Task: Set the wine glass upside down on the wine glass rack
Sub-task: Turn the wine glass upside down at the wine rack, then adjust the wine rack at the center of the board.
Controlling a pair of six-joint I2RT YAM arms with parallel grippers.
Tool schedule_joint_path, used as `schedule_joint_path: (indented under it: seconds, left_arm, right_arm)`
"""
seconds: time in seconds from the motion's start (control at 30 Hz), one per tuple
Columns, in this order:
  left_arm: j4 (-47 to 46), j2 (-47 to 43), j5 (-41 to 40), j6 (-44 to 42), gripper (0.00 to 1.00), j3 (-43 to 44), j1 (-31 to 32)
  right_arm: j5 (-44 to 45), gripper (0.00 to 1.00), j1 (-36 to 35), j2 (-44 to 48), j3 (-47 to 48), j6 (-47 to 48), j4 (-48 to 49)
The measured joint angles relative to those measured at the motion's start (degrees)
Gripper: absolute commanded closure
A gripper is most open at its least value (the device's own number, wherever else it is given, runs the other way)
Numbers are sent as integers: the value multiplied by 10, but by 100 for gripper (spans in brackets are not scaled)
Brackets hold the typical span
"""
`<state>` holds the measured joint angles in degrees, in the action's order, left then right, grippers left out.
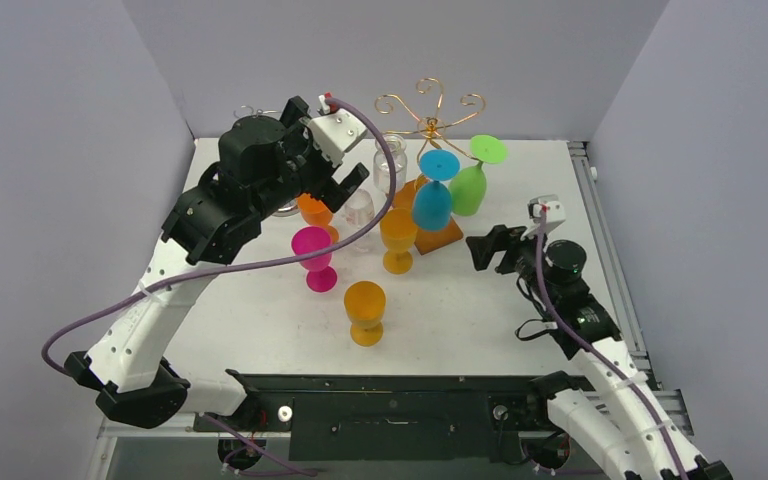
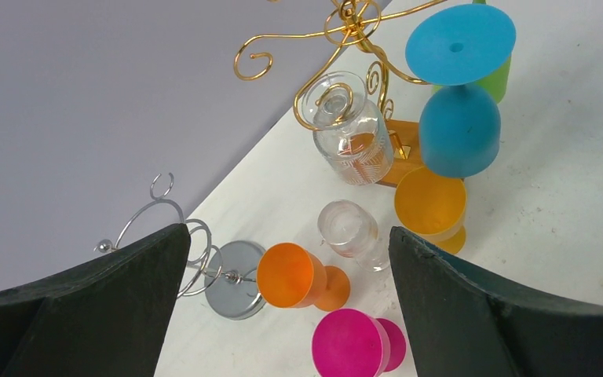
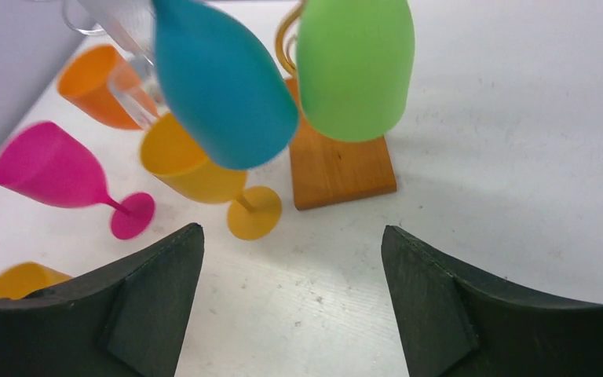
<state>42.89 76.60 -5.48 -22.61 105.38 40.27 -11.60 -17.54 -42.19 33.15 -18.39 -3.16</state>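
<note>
The gold wire rack (image 1: 430, 108) stands on a wooden base (image 3: 338, 169) at the back of the table. A blue wine glass (image 1: 432, 200) and a green one (image 1: 470, 185) hang upside down from it. Upright on the table stand a yellow glass (image 1: 398, 238), an orange glass (image 1: 315, 212), a magenta glass (image 1: 313, 255) and an amber glass (image 1: 365, 310). My left gripper (image 1: 345, 185) hovers open and empty above the orange glass (image 2: 290, 275). My right gripper (image 1: 490, 248) is open and empty, low to the right of the rack, facing the hanging glasses (image 3: 220, 86).
A clear jar-like glass (image 1: 390, 160) hangs upside down from the gold rack, and a smaller clear glass (image 1: 358, 215) stands left of the rack. A silver wire rack (image 2: 232, 279) with a round metal base is at the back left. Grey walls close in the table on three sides.
</note>
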Motion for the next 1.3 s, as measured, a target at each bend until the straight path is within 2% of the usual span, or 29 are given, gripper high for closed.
schedule_joint_path:
  seconds: [0.13,0.27,0.4,0.53,0.57,0.73,0.9,1.3]
  left_arm:
    - [4,0,11,10,4,2,-14]
    - [10,0,17,17,4,4,-25]
    - [14,-3,24,23,4,4,-29]
    - [18,-10,28,26,4,4,-30]
    - [19,-13,28,26,4,4,-31]
    - [19,-38,30,27,4,-10,-33]
    - [20,-52,32,27,4,-20,-34]
    - [19,-53,34,29,4,-27,-36]
  right_arm:
    - [7,32,-17,14,125,0,-112]
    - [15,32,-48,-47,303,17,-190]
    - [25,31,-80,-159,490,53,-236]
    - [31,32,-82,-283,643,96,-282]
    - [32,32,-82,-342,706,115,-301]
    - [2,36,-69,-500,852,173,-370]
    - [-67,33,-32,-591,914,209,-413]
    - [-211,36,-4,-627,960,269,-428]
